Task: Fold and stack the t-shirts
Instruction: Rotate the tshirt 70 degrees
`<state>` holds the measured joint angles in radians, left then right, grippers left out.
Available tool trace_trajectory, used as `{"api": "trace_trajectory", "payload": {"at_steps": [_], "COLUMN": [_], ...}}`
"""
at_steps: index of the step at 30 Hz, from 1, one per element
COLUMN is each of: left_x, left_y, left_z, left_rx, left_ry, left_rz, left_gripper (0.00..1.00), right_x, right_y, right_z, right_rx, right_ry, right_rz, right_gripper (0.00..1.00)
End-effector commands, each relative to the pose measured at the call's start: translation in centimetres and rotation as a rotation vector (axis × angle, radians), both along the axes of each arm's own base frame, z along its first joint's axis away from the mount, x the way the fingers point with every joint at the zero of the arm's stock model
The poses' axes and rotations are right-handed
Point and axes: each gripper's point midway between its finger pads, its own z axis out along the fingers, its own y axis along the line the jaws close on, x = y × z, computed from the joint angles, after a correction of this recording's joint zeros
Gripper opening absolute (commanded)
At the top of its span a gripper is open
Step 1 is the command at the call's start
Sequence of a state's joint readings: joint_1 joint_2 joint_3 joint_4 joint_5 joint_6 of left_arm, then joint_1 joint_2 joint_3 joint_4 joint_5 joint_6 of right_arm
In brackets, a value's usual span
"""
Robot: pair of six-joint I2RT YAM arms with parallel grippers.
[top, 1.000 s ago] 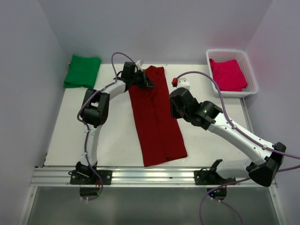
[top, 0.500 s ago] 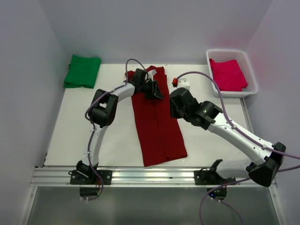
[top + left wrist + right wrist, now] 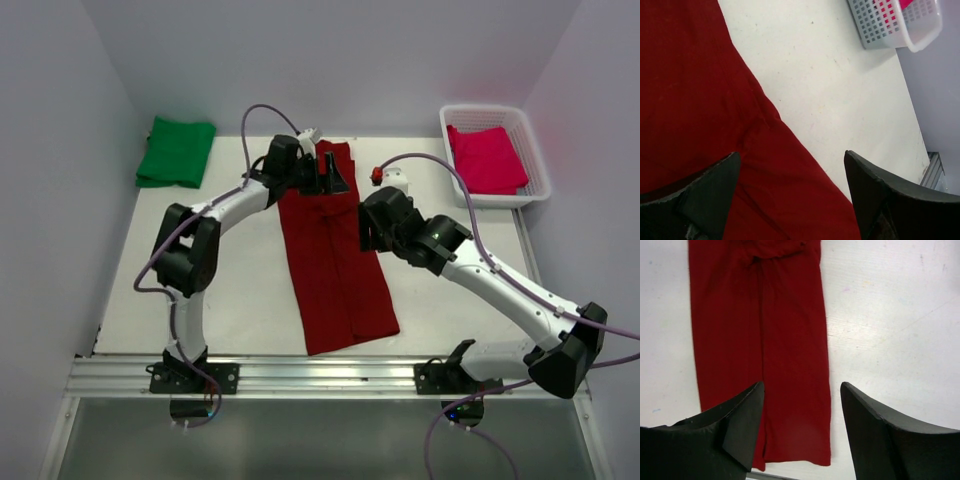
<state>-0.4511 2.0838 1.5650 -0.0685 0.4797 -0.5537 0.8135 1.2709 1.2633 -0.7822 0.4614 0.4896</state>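
A dark red t-shirt (image 3: 335,255) lies on the white table, folded into a long narrow strip running from the back towards the front edge. My left gripper (image 3: 335,178) hovers open over its far end; the left wrist view shows red cloth (image 3: 700,100) beneath the spread fingers (image 3: 710,200), nothing held. My right gripper (image 3: 372,235) is open above the strip's right edge at mid-length. The right wrist view looks down the strip (image 3: 760,340) to its hem between the open fingers (image 3: 875,430). A folded green t-shirt (image 3: 177,150) rests at the back left.
A white basket (image 3: 530,150) at the back right holds a folded pink t-shirt (image 3: 487,158); its corner shows in the left wrist view as the basket (image 3: 880,30). A metal rail (image 3: 320,375) runs along the table's near edge. Walls enclose the left, back and right sides.
My left gripper has opened and let go of the red shirt's far end, and its elbow has swung left. My right gripper has opened wider, staying in place.
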Motion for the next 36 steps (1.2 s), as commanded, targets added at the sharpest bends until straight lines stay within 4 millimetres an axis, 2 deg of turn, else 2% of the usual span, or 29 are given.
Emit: {"api": "trace_trajectory", "payload": {"at_steps": [1,2,3,4,5,6,7,8,9,10,11,12,13,14,15,16,18,19,21,25,30,32,36], "left_x": [-1.4,-2.4,-3.5,-6.2,-7.8,-9.3,-13.3,-15.4,-17.4,-21.7,-23.7,-25.3,-28.6,-29.8,-30.6,-32.5,-33.7,-34.8,-35.5,-37.7,-39.3,-39.7,-39.9], "left_y": [2.4,3.1,3.9,5.5,6.2,7.0,8.1,8.4,8.4,8.6,8.6,8.2,8.2,8.1,7.8,7.9,7.5,7.5,7.4,7.3,6.5,5.1,4.8], "left_z": [3.9,3.2,4.1,0.5,-0.5,0.2,-3.5,-4.3,-3.2,-6.1,-6.5,-5.6,-7.0,-7.0,-5.7,-6.4,-5.0,-5.4,-5.0,-6.9,-9.7,-9.4,-9.8], "left_rx": [0.027,0.042,0.047,0.107,0.132,0.135,0.199,0.213,0.183,0.227,0.228,0.180,0.200,0.189,0.140,0.150,0.080,0.079,0.046,0.057,0.118,0.115,0.137], "left_ry": [-0.112,-0.092,-0.104,-0.010,0.029,0.027,0.125,0.153,0.151,0.217,0.237,0.247,0.286,0.298,0.288,0.304,0.304,0.316,0.332,0.383,0.461,0.451,0.452], "left_rz": [0.064,0.073,0.093,0.105,0.112,0.134,0.122,0.119,0.126,0.085,0.078,0.089,0.048,0.046,0.064,0.039,0.043,0.027,0.032,0.008,0.005,-0.026,-0.025], "left_gripper": [0.88,0.89,0.89,0.89,0.89,0.89,0.89,0.89,0.89,0.89,0.90,0.90,0.90,0.90,0.90,0.91,0.92,0.92,0.92,0.92,0.88,0.87,0.85], "right_x": [1.7,2.0,2.1,2.4,2.1,2.0,2.0,1.7,0.5,0.2,-0.3,-2.1,-2.4,-3.1,-4.4,-4.8,-6.3,-6.6,-7.4,-8.4,-9.0,-9.4,-9.8], "right_y": [-1.4,-2.1,-2.4,-2.5,-3.2,-3.4,-3.4,-3.6,-3.7,-3.3,-3.2,-3.1,-2.5,-2.3,-2.5,-1.6,-1.7,-1.6,-2.0,-2.7,-3.3,-3.8,-4.2], "right_z": [-0.9,-2.6,-3.5,-4.3,-6.2,-7.1,-7.6,-8.3,-10.4,-11.2,-12.1,-14.1,-14.7,-15.4,-16.8,-16.9,-18.4,-18.2,-18.7,-18.9,-18.9,-18.9,-18.1], "right_rx": [-0.020,-0.022,-0.010,0.023,0.046,0.064,0.102,0.118,0.121,0.150,0.165,0.181,0.222,0.248,0.260,0.320,0.345,0.371,0.365,0.362,0.367,0.355,0.355], "right_ry": [-0.021,0.029,0.058,0.077,0.136,0.153,0.158,0.171,0.225,0.235,0.258,0.325,0.333,0.355,0.390,0.400,0.440,0.438,0.452,0.456,0.449,0.453,0.450], "right_rz": [-0.079,-0.099,-0.110,-0.126,-0.139,-0.151,-0.169,-0.180,-0.172,-0.172,-0.173,-0.153,-0.149,-0.140,-0.138,-0.120,-0.115,-0.109,-0.114,-0.121,-0.135,-0.143,-0.152], "right_gripper": [0.67,0.71,0.72,0.72,0.72,0.72,0.71,0.70,0.70,0.69,0.69,0.69,0.67,0.66,0.65,0.63,0.59,0.58,0.56,0.54,0.50,0.50,0.49]}}
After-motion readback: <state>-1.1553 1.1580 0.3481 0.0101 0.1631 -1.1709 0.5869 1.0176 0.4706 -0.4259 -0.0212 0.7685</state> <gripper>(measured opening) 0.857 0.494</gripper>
